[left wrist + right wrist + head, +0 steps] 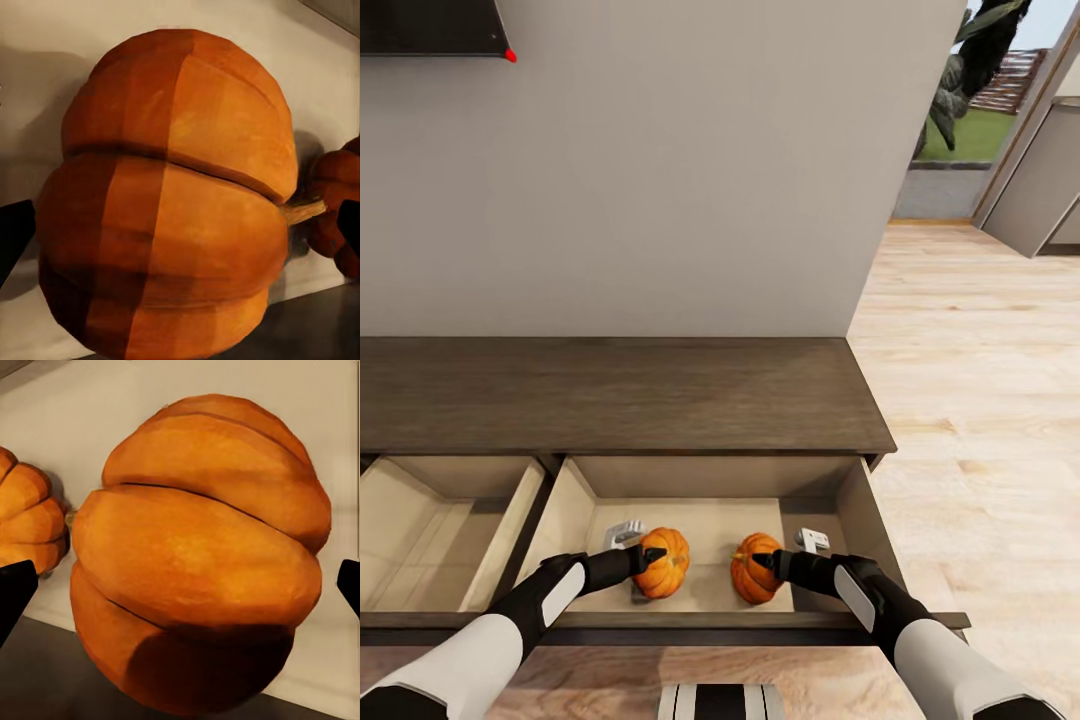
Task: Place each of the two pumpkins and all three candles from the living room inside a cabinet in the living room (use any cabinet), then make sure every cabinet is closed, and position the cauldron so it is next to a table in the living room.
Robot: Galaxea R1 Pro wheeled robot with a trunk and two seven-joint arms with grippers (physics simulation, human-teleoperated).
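Two pumpkins (664,562) (753,570) | open cabinet (620,395) drawer | each claw (643,557) (764,562) open around one | wood floor (970,400)

Two orange, ribbed, slightly flattened pumpkins lie inside the open right-hand drawer of the cabinet (620,395), a long, low dark-brown wood console with pale beige drawer interiors; the left pumpkin (665,562) and the right pumpkin (752,570) rest on the drawer floor near its front, close together but apart, both tipped sideways; a second drawer to the left also stands open.
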